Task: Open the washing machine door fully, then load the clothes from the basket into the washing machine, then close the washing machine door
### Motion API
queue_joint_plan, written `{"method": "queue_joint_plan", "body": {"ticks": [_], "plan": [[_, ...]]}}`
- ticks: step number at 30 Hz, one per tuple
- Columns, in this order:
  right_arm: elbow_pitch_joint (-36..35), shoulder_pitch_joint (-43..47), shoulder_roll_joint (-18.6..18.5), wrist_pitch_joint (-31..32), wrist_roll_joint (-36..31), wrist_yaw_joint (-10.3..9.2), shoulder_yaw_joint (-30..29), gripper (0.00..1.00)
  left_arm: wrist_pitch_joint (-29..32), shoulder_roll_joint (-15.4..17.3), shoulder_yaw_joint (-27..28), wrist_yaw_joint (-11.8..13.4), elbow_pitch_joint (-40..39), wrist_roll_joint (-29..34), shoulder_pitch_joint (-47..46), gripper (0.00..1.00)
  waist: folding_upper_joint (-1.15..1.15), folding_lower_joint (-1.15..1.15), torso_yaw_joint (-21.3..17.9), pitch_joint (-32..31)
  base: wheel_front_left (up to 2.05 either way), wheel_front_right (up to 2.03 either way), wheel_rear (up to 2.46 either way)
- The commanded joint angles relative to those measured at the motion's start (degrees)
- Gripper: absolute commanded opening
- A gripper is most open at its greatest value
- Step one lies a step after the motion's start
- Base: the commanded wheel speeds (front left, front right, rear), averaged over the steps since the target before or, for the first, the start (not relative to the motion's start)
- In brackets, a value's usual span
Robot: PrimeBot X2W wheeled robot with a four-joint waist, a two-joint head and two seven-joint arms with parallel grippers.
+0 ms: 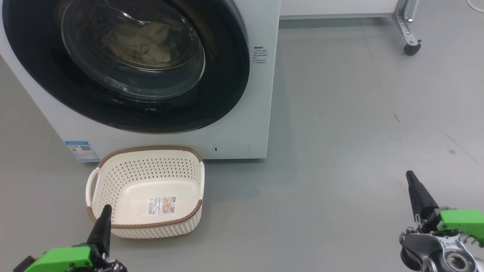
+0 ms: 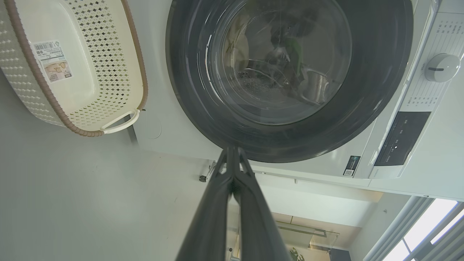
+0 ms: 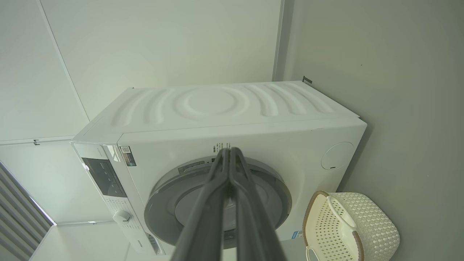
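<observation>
The washing machine (image 1: 242,113) stands ahead with its black-rimmed round door (image 1: 227,87) shut flat against its front. Through the glass bowl I see the pale cream clothes (image 1: 145,41) lying inside the drum. The cream basket (image 1: 151,177) sits on the floor in front of the machine, holding nothing but its label sticker. My left gripper (image 1: 106,211) is low at the left, in the air in front of the machine, fingers pressed together and empty. My right gripper (image 1: 410,177) hangs at the lower right, far from the machine, also shut and empty. Both wrist views show the door (image 2: 380,83) (image 3: 275,188) and basket (image 2: 119,72) (image 3: 366,224).
Grey floor (image 1: 340,170) spreads wide to the right of the machine. A metal leg with a caster (image 1: 411,47) stands at the back right under a white panel. The control panel with a white knob (image 2: 440,67) runs along the machine's top front.
</observation>
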Motion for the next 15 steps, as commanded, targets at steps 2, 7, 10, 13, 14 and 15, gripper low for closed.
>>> {"method": "queue_joint_plan", "body": {"ticks": [2, 7, 10, 13, 14, 15], "plan": [[-1.79, -3.08, -0.67, 0.64, -0.39, -0.04, 0.94, 0.0, 0.43, 0.49, 2.06, -0.41, -2.1, -0.27, -2.93, 0.0, 0.0, 0.0, 0.0, 0.0, 0.0, 0.0, 0.0], [-1.79, -3.09, -0.63, 0.68, -0.44, -0.04, 0.88, 0.0, 0.44, 0.49, 2.06, -0.41, -2.1, -0.27, -2.93, 0.0, 0.0, 0.0, 0.0, 0.0, 0.0, 0.0, 0.0], [-1.79, -3.09, -0.59, 0.72, -0.48, -0.04, 0.83, 0.0, 0.44, 0.48, 2.06, -0.41, -2.1, -0.27, -2.93, 0.0, 0.0, 0.0, 0.0, 0.0, 0.0, 0.0, 0.0], [-1.78, -3.09, -0.57, 0.75, -0.51, -0.04, 0.8, 0.0, 0.44, 0.48, 2.06, -0.41, -2.1, -0.27, -2.93, 0.0, 0.0, 0.0, 0.0, 0.0, 0.0, 0.0, 0.0], [-1.78, -3.09, -0.56, 0.76, -0.51, -0.04, 0.79, 0.0, 0.44, 0.48, 2.06, -0.41, -2.1, -0.27, -2.93, 0.0, 0.0, 0.0, 0.0, 0.0, 0.0, 0.0, 0.0], [-1.78, -3.09, -0.56, 0.76, -0.52, -0.04, 0.78, 0.0, 0.44, 0.48, 2.06, -0.41, -2.1, -0.27, -2.93, 0.0, 0.0, 0.0, 0.0, 0.0, 0.0, 0.0, 0.0]]}}
